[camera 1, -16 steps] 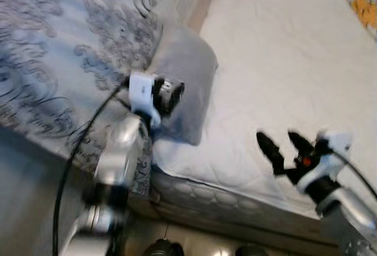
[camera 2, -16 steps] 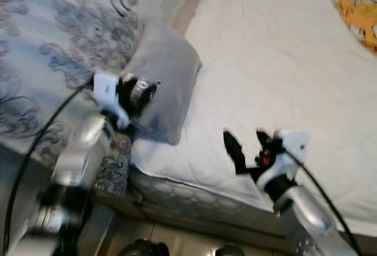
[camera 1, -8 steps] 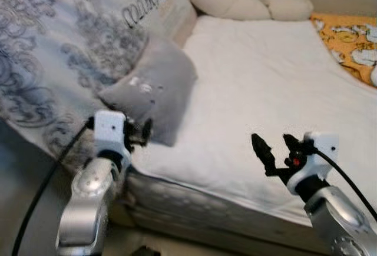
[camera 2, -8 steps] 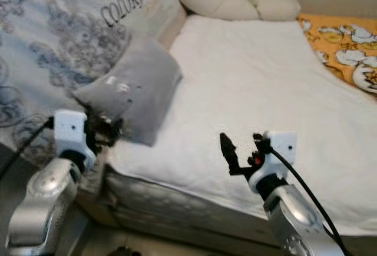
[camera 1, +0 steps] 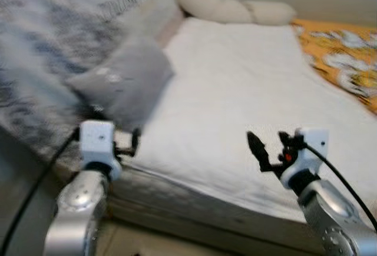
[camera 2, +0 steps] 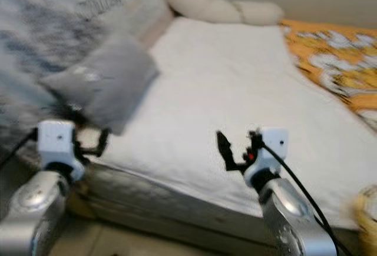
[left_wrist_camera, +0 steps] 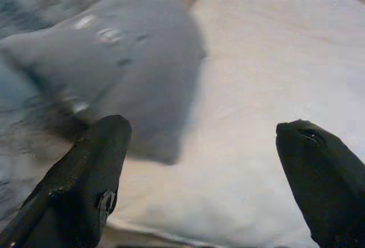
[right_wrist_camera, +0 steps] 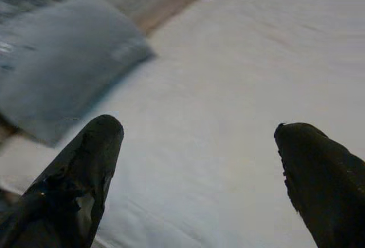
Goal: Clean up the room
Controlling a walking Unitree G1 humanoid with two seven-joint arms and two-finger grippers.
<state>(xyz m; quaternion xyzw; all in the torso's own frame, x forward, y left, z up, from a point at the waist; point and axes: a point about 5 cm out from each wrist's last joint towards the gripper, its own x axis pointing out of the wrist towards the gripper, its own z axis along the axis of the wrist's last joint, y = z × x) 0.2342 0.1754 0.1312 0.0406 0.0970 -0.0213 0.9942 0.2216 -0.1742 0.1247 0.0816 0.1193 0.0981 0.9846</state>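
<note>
gray pillow (camera 1: pixel 121 82) on bed (camera 1: pixel 235 91), looks soft, light | grab its near corner | left gripper (left_wrist_camera: pixel 199 162) beside pillow, fingers spread | right gripper (right_wrist_camera: pixel 194 162) fingers spread

Head stereo pair: aimed forward and down at the bed (camera 1: pixel 235 85), blurred.
Wrist views: aimed low along the mattress.
Shared: grey pillow (left_wrist_camera: pixel 131 71), white sheet.

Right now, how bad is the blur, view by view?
Both eye views: motion blur, worst on the patterned blanket; gray pillow soft. Wrist views: left gripper and right gripper fingers fairly sharp, bedding behind soft. Lighting even, no glare.
</note>
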